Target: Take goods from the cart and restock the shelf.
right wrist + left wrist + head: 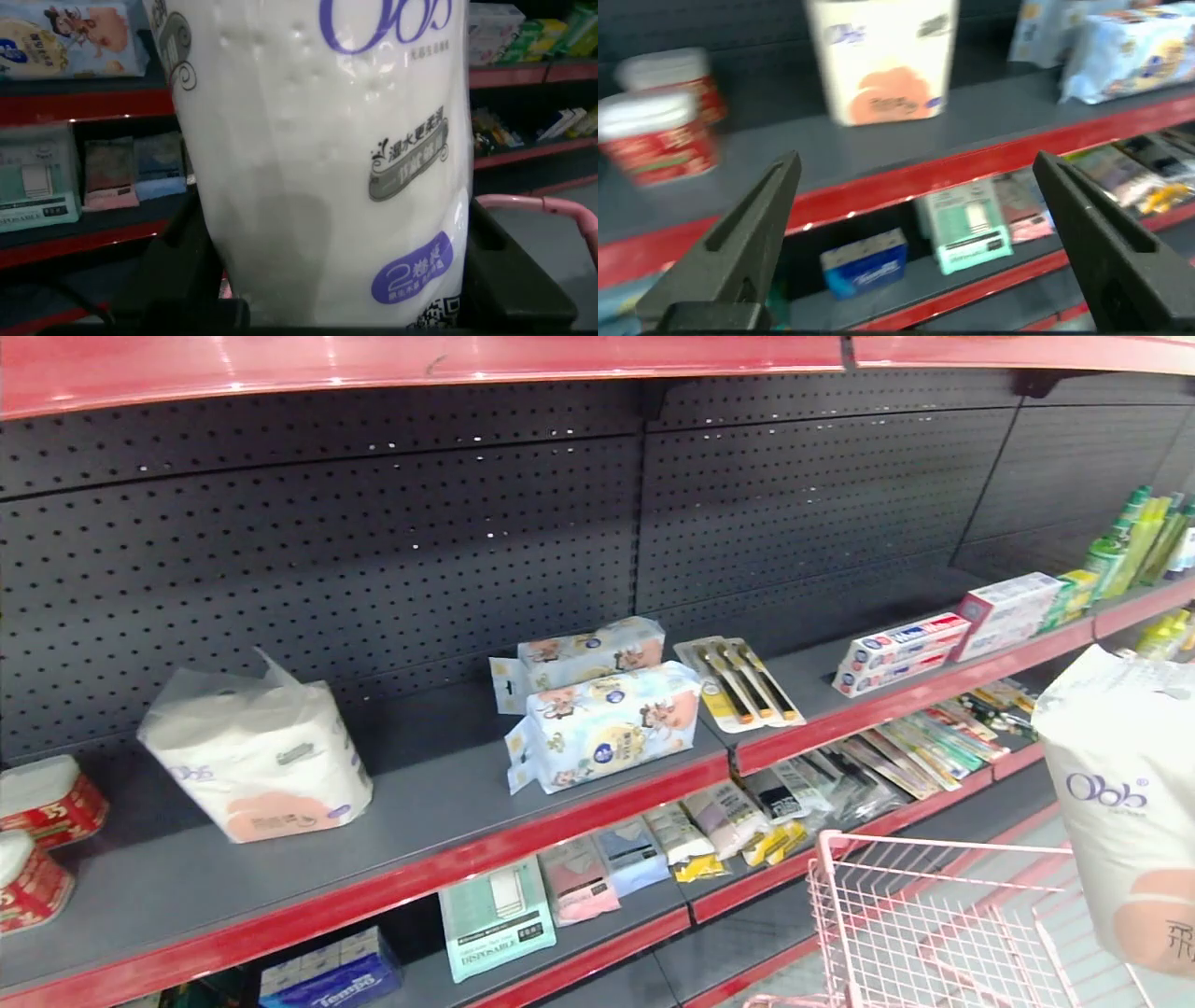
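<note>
Big grey metal shelf with the red front edge and black pegboard back [439, 803] sits straight ahead of both grippers. The pink wire cart [934, 845] is just below the right gripper [332, 215] and a bit to its left.

That right gripper is clamped on a white plastic-wrapped pack of toilet paper with purple lettering [318, 140]. It's hanging in the air above the cart, not on the shelf board yet.

The left gripper [915, 159] is spread wide with nothing in it. A second white toilet paper pack with a peach patch [882, 61] stands on the board ahead of it.

Off to that gripper's right are two soft tissue packs with cartoon print [607, 723], one behind the other. To its left are two red-and-white tubs [659, 121].

Closer to the right gripper's side of the shelf are some white-and-red toothpaste boxes [901, 653] and a flat yellow card of dark toothbrushes [742, 681].
</note>
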Robot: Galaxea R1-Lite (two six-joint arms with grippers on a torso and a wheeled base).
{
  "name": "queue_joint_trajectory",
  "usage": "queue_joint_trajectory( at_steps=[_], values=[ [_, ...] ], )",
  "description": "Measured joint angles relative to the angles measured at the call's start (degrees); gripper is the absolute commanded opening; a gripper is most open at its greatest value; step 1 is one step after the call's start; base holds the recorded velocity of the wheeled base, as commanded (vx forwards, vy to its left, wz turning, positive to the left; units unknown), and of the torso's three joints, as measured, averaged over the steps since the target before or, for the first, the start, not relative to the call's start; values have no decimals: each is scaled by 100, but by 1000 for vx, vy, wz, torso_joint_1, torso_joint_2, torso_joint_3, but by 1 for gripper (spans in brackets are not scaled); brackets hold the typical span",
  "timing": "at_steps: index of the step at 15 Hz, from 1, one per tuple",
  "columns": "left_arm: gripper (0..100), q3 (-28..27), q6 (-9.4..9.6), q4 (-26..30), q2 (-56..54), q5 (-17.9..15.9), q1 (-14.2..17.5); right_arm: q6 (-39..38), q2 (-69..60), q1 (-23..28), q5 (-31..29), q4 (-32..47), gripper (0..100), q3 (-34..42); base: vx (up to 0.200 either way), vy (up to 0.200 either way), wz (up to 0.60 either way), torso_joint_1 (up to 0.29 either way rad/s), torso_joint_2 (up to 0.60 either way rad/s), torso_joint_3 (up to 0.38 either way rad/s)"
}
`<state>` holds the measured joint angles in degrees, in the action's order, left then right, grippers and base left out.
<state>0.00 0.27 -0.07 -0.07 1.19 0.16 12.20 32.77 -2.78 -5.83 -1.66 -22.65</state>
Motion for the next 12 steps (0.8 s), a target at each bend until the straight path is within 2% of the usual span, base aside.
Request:
queue_joint_trajectory(
  at_steps=[3,12],
  values=[
    [100,0,0,0,0,0,0,0,9,-5,2,0,0,7,0,0,600,2,4,-1],
    [100,-2,11,0,0,-5,5,-123,-24,13,2,-9,0,165,0,0,0,0,0,0]
  ],
)
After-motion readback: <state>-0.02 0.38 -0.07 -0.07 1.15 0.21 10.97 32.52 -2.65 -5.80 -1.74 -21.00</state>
